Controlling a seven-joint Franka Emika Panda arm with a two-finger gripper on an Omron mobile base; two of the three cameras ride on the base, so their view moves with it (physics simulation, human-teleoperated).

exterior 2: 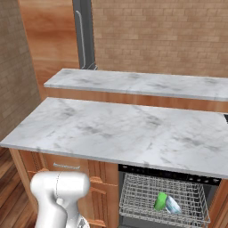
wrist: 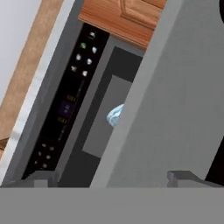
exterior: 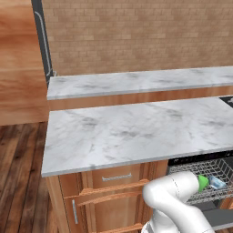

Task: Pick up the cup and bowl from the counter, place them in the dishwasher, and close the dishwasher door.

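**Desk:** Where do the cup and bowl stand in this frame?

**Photographer:** Both are already in the dishwasher (exterior 2: 167,196). The green cup (exterior 2: 160,201) lies tipped on the pulled-out wire rack (exterior 2: 133,196), and the pale bowl (exterior 2: 173,205) sits touching it on its right in the right base view. The marble counter (exterior 2: 116,133) above carries nothing of the task.

**Desk:** And the gripper?

**Photographer:** Its fingertips (wrist: 43,178) stand spread as wide as they go, with nothing between them. The hand is low, close against the appliance, looking along the grey dishwasher door (wrist: 175,100).

**Desk:** So which relation decides the next move?

**Photographer:** The door panel runs as a long slanted band across the hand view, its long edge rising from lower left to upper right, and it lies directly ahead of the open fingers, just past them. Left of that edge, the black control strip (wrist: 65,105) runs parallel to it, with a sliver of the bowl showing in the gap between. Closing, I judge, means pushing that panel toward the strip.

**Desk:** Is the hand touching the door yet?

**Photographer:** Hard to say; the view is too close and tilted to tell contact from a near miss. The rack also looks pulled out, which may block the door.
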